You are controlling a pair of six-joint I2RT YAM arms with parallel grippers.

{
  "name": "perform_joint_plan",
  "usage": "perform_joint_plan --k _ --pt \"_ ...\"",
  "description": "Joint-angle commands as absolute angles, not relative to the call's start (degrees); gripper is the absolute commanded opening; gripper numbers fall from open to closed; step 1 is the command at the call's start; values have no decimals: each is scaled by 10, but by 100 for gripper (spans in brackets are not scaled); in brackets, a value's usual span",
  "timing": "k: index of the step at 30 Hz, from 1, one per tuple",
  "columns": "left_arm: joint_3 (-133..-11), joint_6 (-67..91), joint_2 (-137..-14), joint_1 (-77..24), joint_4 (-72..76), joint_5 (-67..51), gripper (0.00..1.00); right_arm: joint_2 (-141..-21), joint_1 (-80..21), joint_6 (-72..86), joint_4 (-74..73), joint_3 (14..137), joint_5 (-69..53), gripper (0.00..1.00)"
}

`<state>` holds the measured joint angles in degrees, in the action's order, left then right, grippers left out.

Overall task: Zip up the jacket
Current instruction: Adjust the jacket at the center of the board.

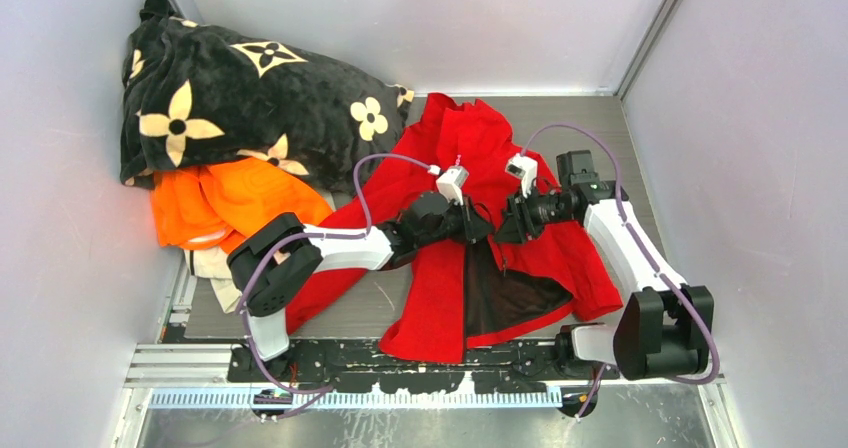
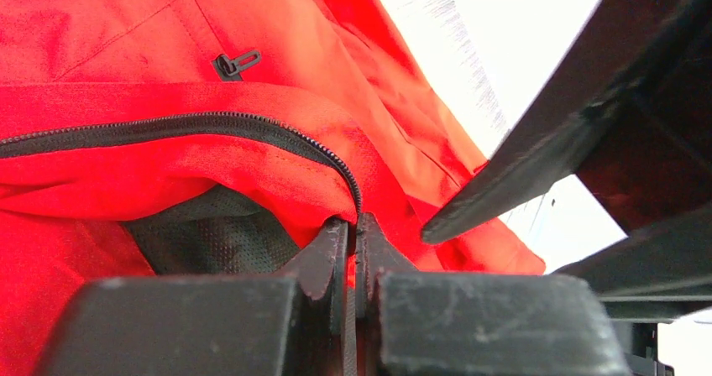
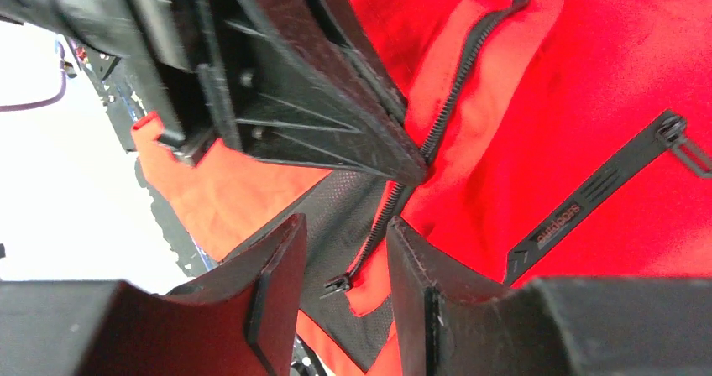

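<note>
Grey slatted table (image 1: 575, 118), bright red thin jacket (image 1: 440, 298) spread mid-table with its collar toward the far edge: left claw (image 2: 354, 242) pinched tight on one zip edge, right claw (image 3: 342, 225) with jaws apart, straddling the black zip teeth (image 3: 464, 74), which run slantwise up to the right and bend.
</note>
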<state>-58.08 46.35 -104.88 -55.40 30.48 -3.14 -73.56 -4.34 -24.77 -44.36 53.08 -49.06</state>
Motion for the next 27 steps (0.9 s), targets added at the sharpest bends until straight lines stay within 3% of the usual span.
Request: perform_joint_plan --k 1,20,27 --pt "-596 467 -1039 -547 358 -30 0 -693 -34 -291 -485 572 -512 46" --pt "-584 481 -1025 -547 384 -42 0 -735 -53 -227 -447 566 -417 41" --pt "-577 479 -1022 -547 385 -45 0 -688 -18 -250 -462 573 -460 49"
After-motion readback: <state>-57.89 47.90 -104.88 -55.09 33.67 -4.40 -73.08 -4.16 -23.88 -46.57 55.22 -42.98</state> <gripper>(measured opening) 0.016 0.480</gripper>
